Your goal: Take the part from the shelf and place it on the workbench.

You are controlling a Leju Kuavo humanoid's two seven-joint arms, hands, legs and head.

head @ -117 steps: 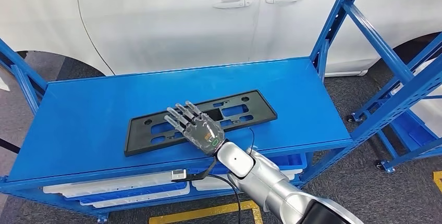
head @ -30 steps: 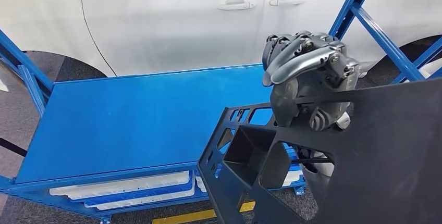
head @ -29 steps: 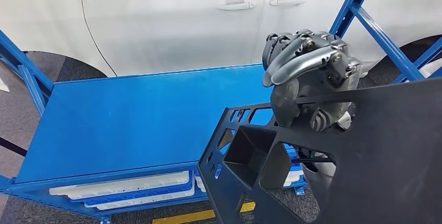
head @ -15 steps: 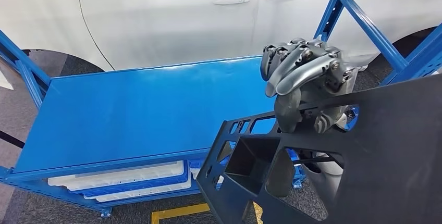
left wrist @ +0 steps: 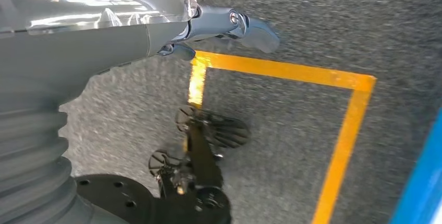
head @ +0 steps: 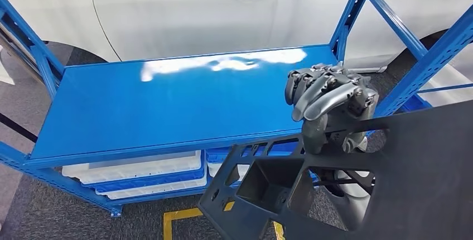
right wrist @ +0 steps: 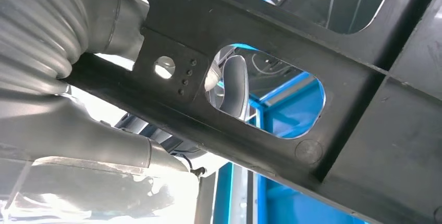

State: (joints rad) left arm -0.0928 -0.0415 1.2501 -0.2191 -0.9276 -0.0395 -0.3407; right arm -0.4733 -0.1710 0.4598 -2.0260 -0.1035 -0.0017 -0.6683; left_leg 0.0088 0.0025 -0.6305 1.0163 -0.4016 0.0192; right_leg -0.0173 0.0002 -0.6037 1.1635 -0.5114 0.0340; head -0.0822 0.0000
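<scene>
The part (head: 413,178) is a long black plastic plate with rectangular cut-outs, raised close in front of me at the lower right, off the shelf. My right hand (head: 329,103) grips its upper edge, fingers curled over the top. In the right wrist view the black part (right wrist: 292,104) crosses right in front of the right hand (right wrist: 68,125). The blue shelf top (head: 167,100) is bare. My left hand (left wrist: 78,36) hangs over the grey floor, holding nothing, its fingers (left wrist: 245,23) stretched out.
A white car (head: 195,11) stands behind the shelf. Blue uprights (head: 351,11) rise at the shelf's right end. White trays (head: 134,173) sit on the lower level. A yellow floor line (head: 178,217) lies near my feet, and the yellow line (left wrist: 292,73) shows below the left hand.
The part went from lying on the shelf under my right hand to being held up in front of me. Over the last second the whole view has shifted and the shelf sits farther off.
</scene>
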